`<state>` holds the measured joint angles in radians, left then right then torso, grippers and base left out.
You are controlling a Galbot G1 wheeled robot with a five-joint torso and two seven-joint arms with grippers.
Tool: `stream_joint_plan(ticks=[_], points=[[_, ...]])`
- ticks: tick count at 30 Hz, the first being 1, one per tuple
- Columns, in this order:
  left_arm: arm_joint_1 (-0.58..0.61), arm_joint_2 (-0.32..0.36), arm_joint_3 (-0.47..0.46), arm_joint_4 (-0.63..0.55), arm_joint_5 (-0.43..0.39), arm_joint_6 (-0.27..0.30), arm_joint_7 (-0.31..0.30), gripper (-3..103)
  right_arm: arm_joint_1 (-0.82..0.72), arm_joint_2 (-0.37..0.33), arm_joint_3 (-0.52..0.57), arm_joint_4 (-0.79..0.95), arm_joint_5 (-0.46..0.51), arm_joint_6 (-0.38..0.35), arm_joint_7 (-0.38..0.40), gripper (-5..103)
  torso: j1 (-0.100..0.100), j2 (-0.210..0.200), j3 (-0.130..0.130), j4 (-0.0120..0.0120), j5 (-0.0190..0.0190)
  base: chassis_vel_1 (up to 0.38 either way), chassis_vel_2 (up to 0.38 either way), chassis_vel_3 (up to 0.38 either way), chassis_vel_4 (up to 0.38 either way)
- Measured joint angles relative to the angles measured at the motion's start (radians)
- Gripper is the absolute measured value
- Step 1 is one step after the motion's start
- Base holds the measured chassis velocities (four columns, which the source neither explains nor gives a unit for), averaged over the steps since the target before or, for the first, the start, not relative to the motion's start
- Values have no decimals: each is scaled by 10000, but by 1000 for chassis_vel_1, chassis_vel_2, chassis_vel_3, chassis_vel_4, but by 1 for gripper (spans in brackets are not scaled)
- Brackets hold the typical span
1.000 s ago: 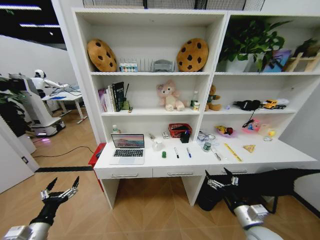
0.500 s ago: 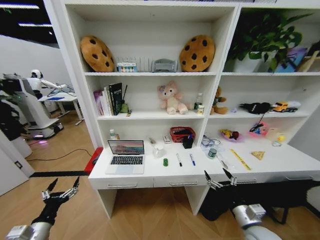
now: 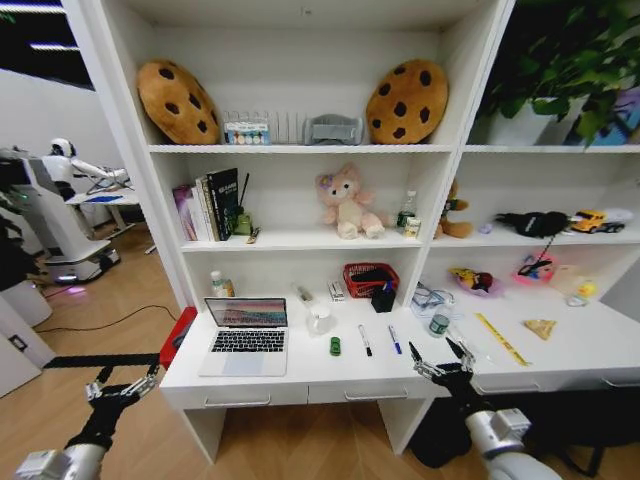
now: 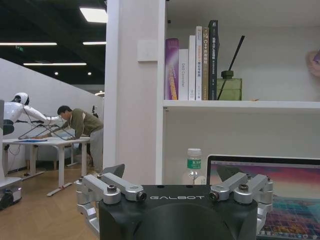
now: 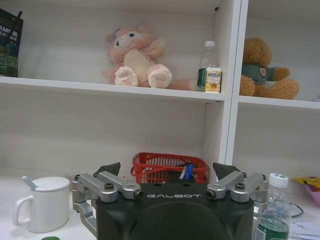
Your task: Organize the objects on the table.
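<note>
On the white table (image 3: 560, 352) a silver laptop (image 3: 245, 335) stands open at the left, its screen showing in the left wrist view (image 4: 265, 192). To its right lie a tiny green item (image 3: 335, 346), a black marker (image 3: 365, 340) and a blue pen (image 3: 394, 339). A green-labelled clear bottle (image 3: 217, 285) (image 4: 193, 165) stands behind the laptop. My left gripper (image 3: 122, 384) (image 4: 170, 172) is open, low and left of the desk front. My right gripper (image 3: 436, 352) (image 5: 167, 170) is open at the desk's front edge, below the pen, holding nothing.
A white mug (image 3: 320, 318) (image 5: 45, 202), a red basket (image 3: 370, 278) (image 5: 170, 167), a black holder (image 3: 383, 297), a clear bottle with a green label (image 3: 438, 323) (image 5: 272, 215) and a yellow ruler (image 3: 500, 338) also sit on the desk. Shelves rise above. A red box (image 3: 178, 335) stands by the desk's left end.
The whole view has shifted: the camera has come closer to the desk, which now looks larger. Both grippers stay open and low in front.
</note>
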<state>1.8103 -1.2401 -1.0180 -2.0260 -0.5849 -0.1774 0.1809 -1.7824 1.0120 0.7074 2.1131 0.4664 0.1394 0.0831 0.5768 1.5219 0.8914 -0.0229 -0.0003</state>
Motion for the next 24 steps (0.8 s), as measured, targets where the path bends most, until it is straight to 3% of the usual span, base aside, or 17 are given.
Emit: stream_joint_plan(ticks=[21,24], points=[[-105,123,243,-70,101,131,-156,101,-18,117,-171,70,-74,-30,374,100,6,-3,1,0,4,-153,157,158,-158],[-127,405,352,-81,113,249,-162,92,-118,259,-181,59,-120,-5,376,100,6,-3,1,2,-1,0,0,0,0]])
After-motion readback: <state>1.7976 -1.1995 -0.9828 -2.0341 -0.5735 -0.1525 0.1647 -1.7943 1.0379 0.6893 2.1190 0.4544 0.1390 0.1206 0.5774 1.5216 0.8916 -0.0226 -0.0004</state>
